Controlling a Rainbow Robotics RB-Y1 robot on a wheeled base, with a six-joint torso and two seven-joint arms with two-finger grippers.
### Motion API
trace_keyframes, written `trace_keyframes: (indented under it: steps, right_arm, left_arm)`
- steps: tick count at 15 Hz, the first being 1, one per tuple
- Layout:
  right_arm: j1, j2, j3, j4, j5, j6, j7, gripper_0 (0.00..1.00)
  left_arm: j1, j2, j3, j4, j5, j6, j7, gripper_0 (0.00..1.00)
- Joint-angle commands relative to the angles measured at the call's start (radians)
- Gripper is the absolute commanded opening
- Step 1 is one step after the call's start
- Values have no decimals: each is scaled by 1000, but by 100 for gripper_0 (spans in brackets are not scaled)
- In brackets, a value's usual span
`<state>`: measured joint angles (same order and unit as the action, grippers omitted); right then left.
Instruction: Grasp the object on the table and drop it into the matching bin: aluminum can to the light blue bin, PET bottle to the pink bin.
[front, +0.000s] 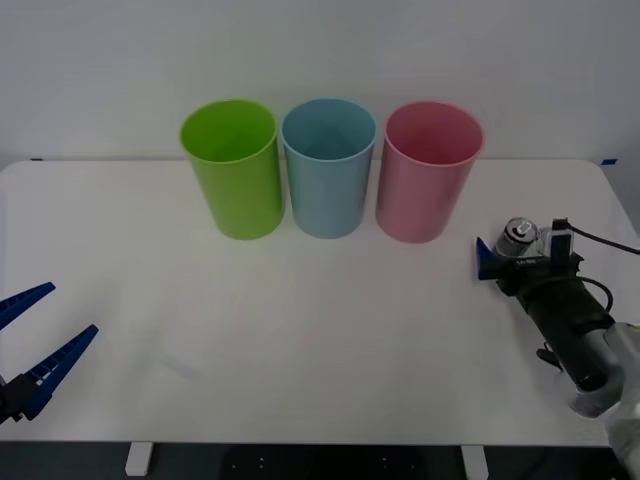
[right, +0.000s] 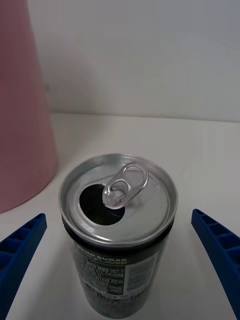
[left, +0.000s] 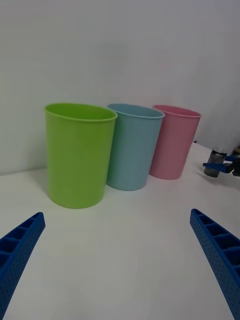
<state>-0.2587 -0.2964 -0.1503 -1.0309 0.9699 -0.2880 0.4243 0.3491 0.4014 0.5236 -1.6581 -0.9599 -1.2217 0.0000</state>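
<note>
The aluminum can (front: 518, 238) is seen standing upright on the white counter (front: 320, 340), at about four o'clock from the pink bin (front: 428, 170) and just beside it, not touching. Its silver top is opened, with the pull tab raised over the dark mouth. The right claw (front: 512, 252) is placed around the can, at roughly three o'clock on the counter; its blue ribbed fingers (right: 217, 250) are spread wide, one on each side of the can, and a gap is left between each finger and the can wall.

Three bins are lined up along the far edge, at about twelve o'clock: a lime green bin (front: 232, 165), the light blue bin (front: 328, 165) in the middle, and the pink bin at the right end. Neighbouring rims are nearly touching.

The left claw (front: 35, 340) is held at about eight o'clock, near the front left corner of the counter, its fingers spread apart and nothing between them.
</note>
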Motion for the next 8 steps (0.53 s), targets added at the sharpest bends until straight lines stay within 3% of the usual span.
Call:
trace_keyframes:
  steps: [1,6,7,8]
  right_arm:
    - [-24,0,-2,29,0,1,7,100]
    - [-24,0,3,29,0,0,7,100]
    - [-24,0,5,29,1,0,8,85]
    - [-24,0,11,29,1,1,8,7]
  left_arm:
    - [0,0,0,0,0,0,0,100]
    - [0,0,0,0,0,0,0,100]
    - [0,0,0,0,0,0,0,100]
    - [0,0,0,0,0,0,0,100]
